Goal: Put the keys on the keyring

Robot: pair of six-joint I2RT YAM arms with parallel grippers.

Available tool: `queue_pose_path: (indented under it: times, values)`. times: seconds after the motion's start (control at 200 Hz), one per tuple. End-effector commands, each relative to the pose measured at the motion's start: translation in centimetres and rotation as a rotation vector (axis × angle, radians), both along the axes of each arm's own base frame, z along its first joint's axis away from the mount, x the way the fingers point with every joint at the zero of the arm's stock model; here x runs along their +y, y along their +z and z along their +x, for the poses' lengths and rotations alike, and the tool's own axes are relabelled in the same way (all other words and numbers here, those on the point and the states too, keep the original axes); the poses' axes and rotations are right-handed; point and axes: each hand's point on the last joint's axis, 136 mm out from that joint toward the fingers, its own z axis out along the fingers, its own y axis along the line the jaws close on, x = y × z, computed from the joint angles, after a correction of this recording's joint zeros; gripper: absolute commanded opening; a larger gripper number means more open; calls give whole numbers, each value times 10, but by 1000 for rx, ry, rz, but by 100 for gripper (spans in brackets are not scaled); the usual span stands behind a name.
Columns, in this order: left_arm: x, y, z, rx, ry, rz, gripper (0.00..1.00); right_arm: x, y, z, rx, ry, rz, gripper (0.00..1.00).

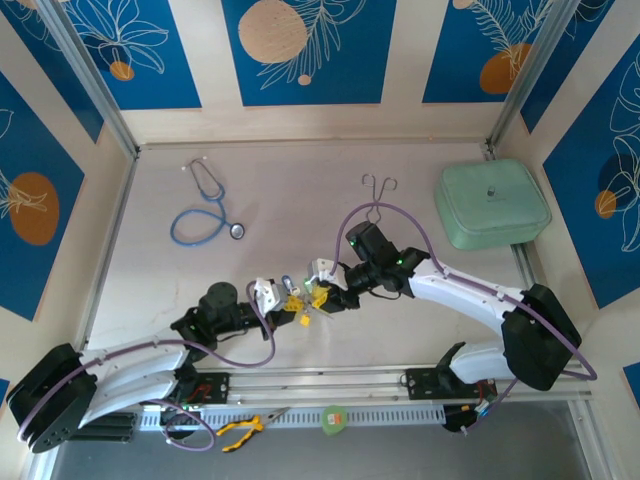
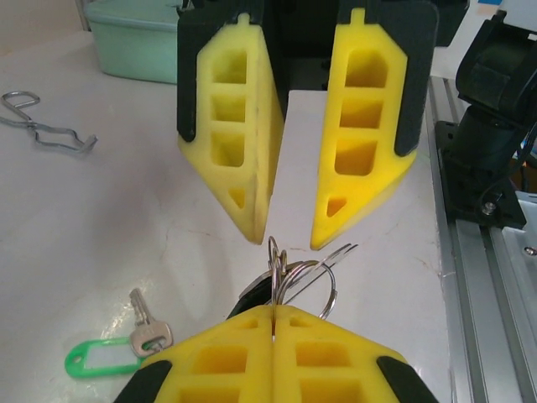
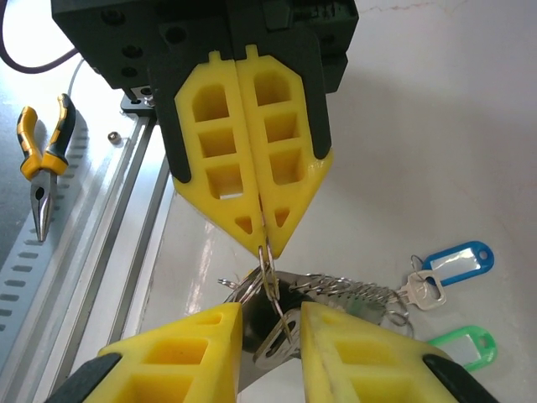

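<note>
Keyring [image 2: 295, 273] is pinched in the clenched left gripper [image 2: 273, 309], loops standing edge-on toward the right gripper [image 2: 285, 239], which is released, jaws spread, tips on either side of the loops. One key [image 2: 149, 323] with green tag [image 2: 99, 359] lies flat near the left gripper; fetching it is judged a job for the free right arm.

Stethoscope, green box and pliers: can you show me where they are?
stethoscope [image 1: 236, 231], top view, on its round chest piece.
green box [image 1: 492, 205], top view, on the middle of its lid.
pliers [image 3: 42, 186], right wrist view, where the handles meet.
</note>
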Motion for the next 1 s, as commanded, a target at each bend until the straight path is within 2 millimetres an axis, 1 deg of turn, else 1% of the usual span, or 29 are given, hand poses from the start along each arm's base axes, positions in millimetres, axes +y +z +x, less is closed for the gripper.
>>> queue_pose_path:
  times: [0.0,0.175,0.28,0.375,0.485,0.515,0.56,0.605,0.67,0.84,0.995]
  values:
    - [-5,15,-6,-22,-40,-66,0,4,-1,-1,-14,19,21,25]
    - [-6,16,-8,-19,-51,-69,0,8,-4,-3,-19,36,18,25]
    - [-6,16,-7,-21,-50,-70,0,10,-4,-6,-7,54,26,23]
    - [-7,17,-8,-22,-53,-74,0,12,-4,-6,-5,56,28,17]
    - [-6,17,-7,-19,-44,-74,0,14,-2,-5,-9,59,38,3]
    - [-5,16,-5,-17,-32,-68,8,14,0,-6,-9,65,42,0]
    - [-4,15,-2,-18,-14,-57,22,14,2,-7,-9,70,42,0]
    - [-2,15,-1,-23,-3,-40,29,13,4,-7,-11,74,31,0]
    - [2,16,0,-39,12,-7,30,11,2,-7,-28,78,-11,0]
    - [11,13,-1,-68,19,98,28,-1,-14,-5,-98,88,-195,0]
    - [10,13,-1,-68,12,117,27,4,-11,-6,-122,101,-240,0]
